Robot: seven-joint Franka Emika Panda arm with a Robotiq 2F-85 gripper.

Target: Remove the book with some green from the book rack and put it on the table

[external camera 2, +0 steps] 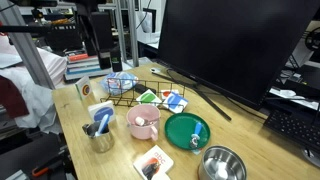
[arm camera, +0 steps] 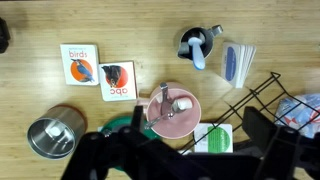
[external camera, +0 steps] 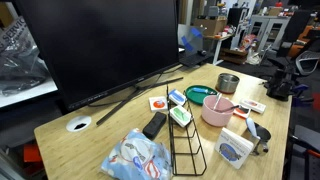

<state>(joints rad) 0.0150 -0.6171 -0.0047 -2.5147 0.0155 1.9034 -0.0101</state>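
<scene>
Book with some green [external camera: 180, 115]; "abc" booklet [arm camera: 117, 80]

"birds" on left booklet [arm camera: 79, 65], "abc" on right booklet [arm camera: 117, 80]

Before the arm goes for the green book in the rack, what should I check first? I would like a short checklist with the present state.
1. The pincer is open and empty: ok.
2. The green book stands in the rack: ok.
3. The pincer is down at the book: not ok, it is high above the table.
4. There is room beside the book: not ok, the pink bowl stands close to the rack.
5. There is bare wood to set the book on: ok, near the grommet.
</scene>
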